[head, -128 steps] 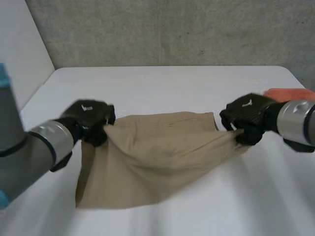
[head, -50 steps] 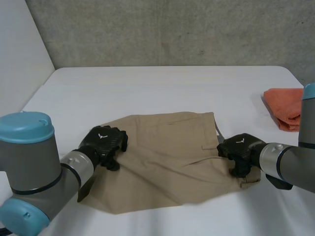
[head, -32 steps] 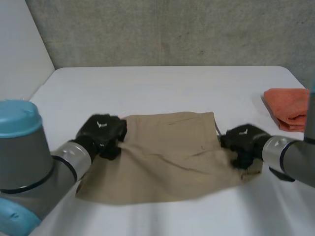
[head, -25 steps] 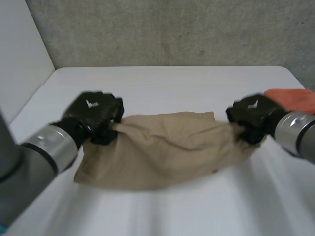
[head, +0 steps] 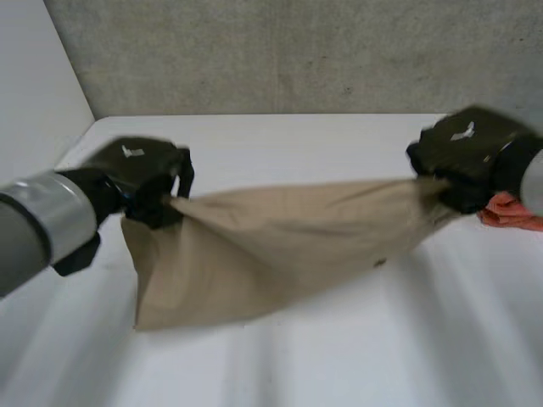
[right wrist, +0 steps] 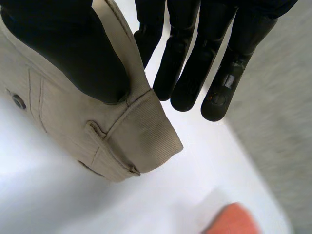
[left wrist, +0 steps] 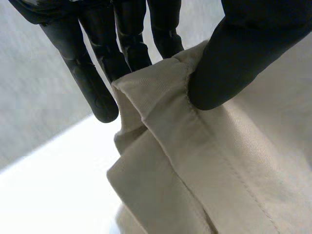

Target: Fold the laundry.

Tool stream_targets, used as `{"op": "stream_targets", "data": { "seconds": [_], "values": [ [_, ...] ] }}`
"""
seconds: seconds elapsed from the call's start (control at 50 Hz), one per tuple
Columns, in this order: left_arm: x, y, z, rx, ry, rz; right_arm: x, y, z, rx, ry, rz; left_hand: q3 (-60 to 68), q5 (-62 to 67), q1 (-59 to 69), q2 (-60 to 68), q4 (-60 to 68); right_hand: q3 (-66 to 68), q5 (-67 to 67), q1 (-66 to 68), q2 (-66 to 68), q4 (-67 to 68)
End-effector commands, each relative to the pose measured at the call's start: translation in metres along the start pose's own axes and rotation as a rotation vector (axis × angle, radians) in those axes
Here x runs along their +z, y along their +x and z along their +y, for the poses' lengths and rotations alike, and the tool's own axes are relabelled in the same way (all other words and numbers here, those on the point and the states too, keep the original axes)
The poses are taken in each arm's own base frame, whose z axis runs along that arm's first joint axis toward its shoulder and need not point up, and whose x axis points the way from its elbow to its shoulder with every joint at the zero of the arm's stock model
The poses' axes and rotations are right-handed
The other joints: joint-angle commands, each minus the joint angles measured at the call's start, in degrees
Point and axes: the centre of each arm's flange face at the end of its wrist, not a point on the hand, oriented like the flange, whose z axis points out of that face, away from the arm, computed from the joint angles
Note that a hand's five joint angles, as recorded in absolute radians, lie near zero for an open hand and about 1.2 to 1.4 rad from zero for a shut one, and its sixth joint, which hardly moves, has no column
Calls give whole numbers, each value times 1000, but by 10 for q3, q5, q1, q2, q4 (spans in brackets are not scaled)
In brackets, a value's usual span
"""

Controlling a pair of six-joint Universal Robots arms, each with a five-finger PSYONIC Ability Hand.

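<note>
A beige garment (head: 280,242), shorts with a waistband, hangs stretched between my two hands above the white table (head: 297,356). At its left end my left hand (head: 144,174) is shut on it; the left wrist view shows the thumb (left wrist: 243,53) pressing a hemmed corner (left wrist: 161,92) against the fingers (left wrist: 97,73). My right hand (head: 467,153) is shut on the right end. There the thumb (right wrist: 73,53) pinches the waistband corner (right wrist: 136,136), with its belt loop, against the fingers (right wrist: 195,63). The lower left part of the garment droops onto the table.
An orange folded cloth (head: 513,212) lies on the table just under and behind my right hand, and its edge (right wrist: 229,219) is seen past the waistband corner. A grey wall (head: 297,51) backs the table; a white panel (head: 34,85) stands on the left.
Both hands have risen, lifting the beige garment off the table and pulling it taut. My left hand stayed shut on the corner.
</note>
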Motion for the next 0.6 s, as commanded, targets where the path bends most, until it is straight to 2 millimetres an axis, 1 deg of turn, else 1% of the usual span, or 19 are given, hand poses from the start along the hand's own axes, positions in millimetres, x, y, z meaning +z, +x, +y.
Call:
{"op": "stream_targets", "data": {
  "seconds": [0.02, 0.04, 0.08, 0.12, 0.14, 0.16, 0.18, 0.2, 0.24, 0.26, 0.28, 0.32, 0.34, 0.36, 0.44, 0.5, 0.54, 0.58, 0.6],
  "values": [
    [70, -8, 49, 0, -121, 10, 65, -20, 48, 86, -161, -135, 119, 144, 149, 114, 112, 125, 129, 243, 126, 118],
    [77, -11, 50, 6, -111, 5, 79, -22, 52, 112, -171, -129, 119, 144, 149, 114, 112, 125, 129, 243, 126, 118],
    [98, -19, 50, 25, -61, -18, 91, -21, 51, 134, -155, -105, 119, 144, 149, 114, 112, 125, 129, 243, 126, 118],
    [109, -26, 43, 43, -5, -44, 110, -19, 38, 151, -75, -39, 119, 144, 149, 114, 112, 125, 129, 243, 126, 118],
    [120, -32, 31, 64, 84, -78, 115, -17, 33, 156, -39, -13, 119, 144, 149, 114, 112, 125, 129, 243, 126, 118],
    [123, -35, 26, 72, 122, -93, 120, -13, 27, 159, -2, 19, 119, 144, 149, 114, 112, 125, 129, 243, 126, 118],
    [127, -39, 18, 85, 174, -113, 128, -5, 14, 162, 82, 83, 119, 144, 149, 114, 112, 125, 129, 243, 126, 118],
    [132, -46, 0, 107, 286, -159, 131, 1, 5, 160, 141, 120, 119, 144, 149, 114, 112, 125, 129, 243, 126, 118],
    [135, -53, -19, 128, 406, -203, 135, 12, -10, 159, 241, 183, 119, 144, 149, 114, 112, 125, 129, 243, 126, 118],
    [135, -55, -29, 141, 466, -222, 139, 24, -28, 152, 362, 255, 119, 144, 149, 114, 112, 125, 129, 243, 126, 118],
    [133, -61, -53, 163, 598, -264, 140, 29, -39, 144, 431, 292, 119, 144, 149, 114, 112, 125, 129, 243, 126, 118],
    [127, -66, -77, 182, 729, -299, 140, 41, -58, 130, 561, 370, 119, 144, 149, 114, 112, 125, 129, 243, 126, 118],
    [122, -69, -89, 189, 793, -312, 136, 54, -77, 109, 685, 460, 119, 144, 149, 114, 112, 125, 129, 243, 126, 118],
    [113, -69, -110, 206, 908, -337, 134, 61, -85, 101, 743, 510, 119, 144, 149, 114, 112, 125, 129, 243, 126, 118],
    [94, -73, -146, 206, 1105, -369, 113, 92, -116, 88, 969, 733, 119, 144, 149, 114, 112, 125, 129, 243, 126, 118],
    [89, -77, -153, 178, 1138, -361, 104, 99, -123, 106, 992, 774, 119, 144, 149, 114, 112, 125, 129, 243, 126, 118],
    [82, -79, -157, 149, 1153, -355, 107, 98, -121, 108, 974, 760, 119, 144, 149, 114, 112, 125, 129, 243, 126, 118],
    [81, -81, -152, 133, 1140, -349, 112, 90, -115, 115, 922, 716, 119, 144, 149, 114, 112, 125, 129, 243, 126, 118],
    [84, -82, -143, 124, 1111, -344, 114, 86, -113, 119, 899, 693, 119, 144, 149, 114, 112, 125, 129, 243, 126, 118]
  ]
}}
